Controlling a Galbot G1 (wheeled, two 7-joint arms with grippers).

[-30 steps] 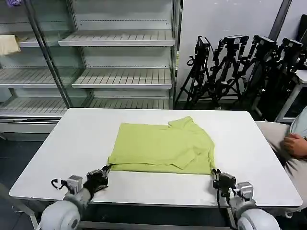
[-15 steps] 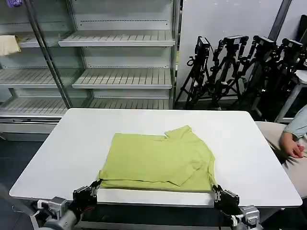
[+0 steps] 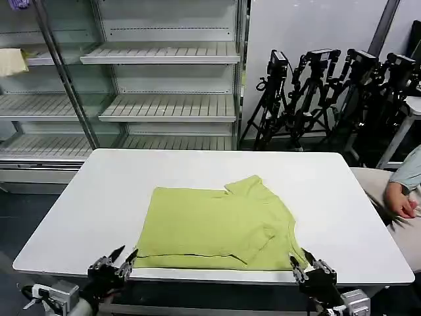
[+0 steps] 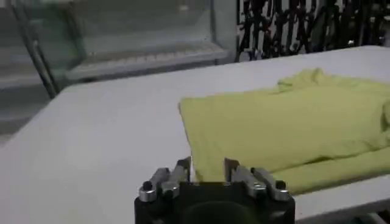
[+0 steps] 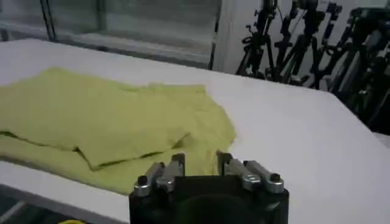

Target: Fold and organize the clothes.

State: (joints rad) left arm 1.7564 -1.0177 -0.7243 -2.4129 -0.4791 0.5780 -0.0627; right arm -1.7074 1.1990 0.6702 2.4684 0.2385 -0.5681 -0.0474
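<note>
**Shelves, tripods and a white table**

A white table (image 3: 99, 197) with rounded corners stands in the middle of the room. Behind it on the left, a tall metal shelving unit (image 3: 164, 105) holds several slatted shelves behind glass doors (image 3: 66, 85), and a pale cream cloth (image 3: 12, 61) lies on one upper shelf at the far left. To the right of the unit, a plain light wall (image 3: 309, 26) rises, and a cluster of black tripods (image 3: 329, 99) leans against it. The floor (image 3: 13, 217) beside the table is dark grey
</note>
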